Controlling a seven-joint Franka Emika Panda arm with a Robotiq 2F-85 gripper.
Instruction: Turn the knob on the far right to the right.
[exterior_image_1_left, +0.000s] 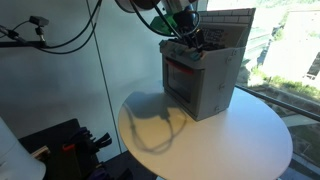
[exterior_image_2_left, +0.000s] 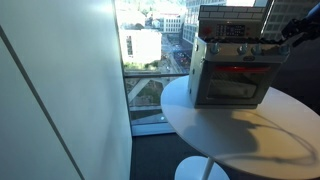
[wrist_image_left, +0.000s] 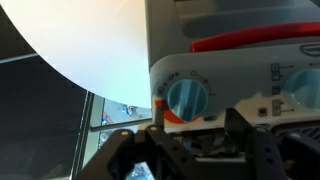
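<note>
A grey toy oven with a red door handle stands on a round white table; it also shows in an exterior view. My gripper hangs at the front top corner of the oven, at the right end of its knob panel. In the wrist view a round blue knob sits close in front of the open fingers, near the left one and untouched. A further blue knob shows at the frame's right edge. The red handle lies beyond them.
The table stands beside a floor-to-ceiling window with a city view. A grey wall and black cables are at the side. Dark equipment sits on the floor by the table.
</note>
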